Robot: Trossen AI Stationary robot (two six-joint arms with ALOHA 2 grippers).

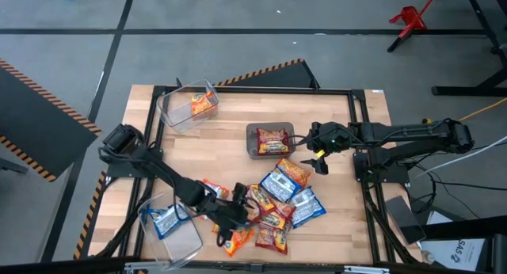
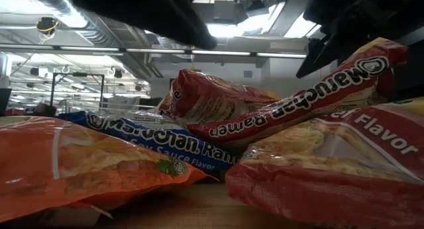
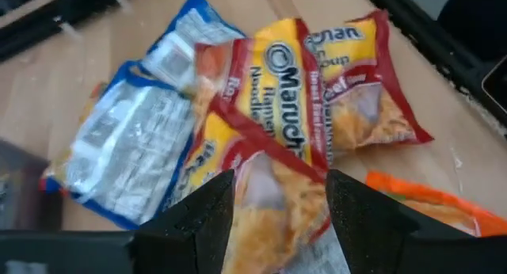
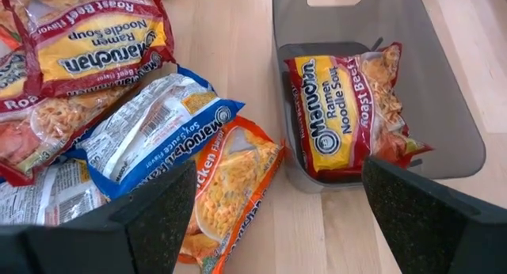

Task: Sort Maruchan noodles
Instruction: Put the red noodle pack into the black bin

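With three bins [image 1: 187,108] holding one packet each, most noodles [image 1: 279,203] remain; my left gripper [image 3: 279,207] straddles a red packet [image 3: 273,203] unclenched, right gripper [image 4: 277,199] released.

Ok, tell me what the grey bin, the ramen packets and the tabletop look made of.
Grey bin: likely smooth translucent plastic; the packet inside shows through its wall. Ramen packets: thin glossy plastic film, crinkled, with highlights. Tabletop: pale wood, grain lines visible, matte.

Workshop floor and ceiling around a wooden table

A grey floor [image 1: 261,28] crossed by dark lines is seen around the wooden table [image 1: 230,159]; orange-and-black hazard tape [image 1: 36,84] is laid at the left, a red stand [image 1: 409,20] is placed beyond, and ceiling lights [image 2: 258,29] are lit.
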